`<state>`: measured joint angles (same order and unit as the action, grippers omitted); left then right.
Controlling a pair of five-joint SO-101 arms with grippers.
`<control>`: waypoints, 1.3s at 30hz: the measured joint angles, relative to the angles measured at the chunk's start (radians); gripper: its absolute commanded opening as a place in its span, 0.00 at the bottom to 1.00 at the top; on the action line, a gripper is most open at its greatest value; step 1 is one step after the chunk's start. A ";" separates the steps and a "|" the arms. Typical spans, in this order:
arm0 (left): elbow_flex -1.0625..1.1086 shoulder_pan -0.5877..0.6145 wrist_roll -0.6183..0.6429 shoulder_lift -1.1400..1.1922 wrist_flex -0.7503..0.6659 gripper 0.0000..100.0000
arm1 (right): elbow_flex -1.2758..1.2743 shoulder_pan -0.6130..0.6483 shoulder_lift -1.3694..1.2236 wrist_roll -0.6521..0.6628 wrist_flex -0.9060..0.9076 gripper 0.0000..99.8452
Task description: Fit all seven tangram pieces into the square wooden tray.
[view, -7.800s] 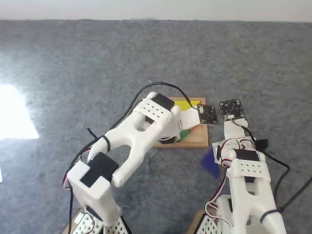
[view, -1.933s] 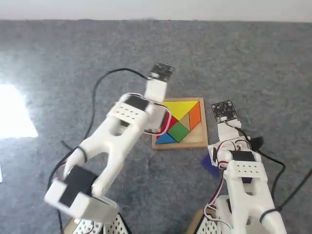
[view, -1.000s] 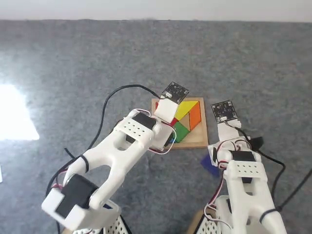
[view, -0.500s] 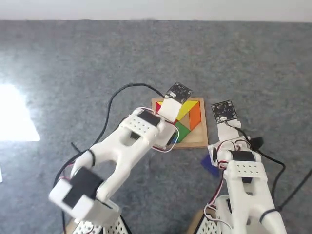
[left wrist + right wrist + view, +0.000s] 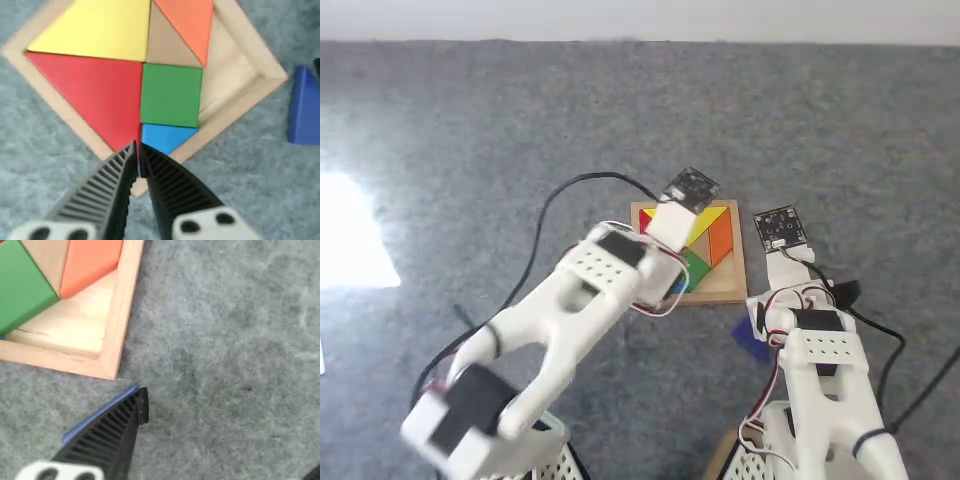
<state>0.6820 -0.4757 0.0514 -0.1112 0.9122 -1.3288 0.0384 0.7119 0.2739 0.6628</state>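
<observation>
Left gripper [image 5: 136, 152], jaws pressed together and empty, hovers over the wooden tray's [image 5: 235, 110] near rim, last blue piece [image 5: 302, 107] lies outside, near right, and one low dip could knock the small blue triangle [image 5: 166, 137] loose!

A grey, felt-like table [image 5: 470, 130] carries the square wooden tray [image 5: 741, 262] near its middle, with a dark blue piece [image 5: 752, 340] just off the tray's corner.

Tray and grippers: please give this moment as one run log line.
tray: filled except one corner gap | dark blue piece: outside tray, beside right gripper | left gripper: shut, above tray rim
</observation>
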 measured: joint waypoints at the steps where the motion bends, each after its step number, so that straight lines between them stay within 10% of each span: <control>1: 0.020 0.014 0.000 -0.034 -0.015 0.02 | 0.000 0.000 0.000 0.000 0.000 0.52; 13: 0.387 0.242 0.043 -0.262 -0.565 0.02 | 0.071 -0.123 0.000 0.058 0.115 0.52; 23: 0.388 0.259 0.043 -0.262 -0.583 0.02 | 0.456 0.130 0.000 -0.043 0.643 0.52; 31: 0.388 0.322 0.043 -0.262 -0.583 0.02 | 0.373 0.376 0.000 0.048 0.647 0.52; 39: 0.388 0.336 0.043 -0.262 -0.583 0.02 | 0.227 0.471 0.000 -0.170 0.508 0.52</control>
<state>1.0702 -0.1396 0.0944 -0.3736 0.3291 -1.1017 0.5094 0.7119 0.1036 1.1707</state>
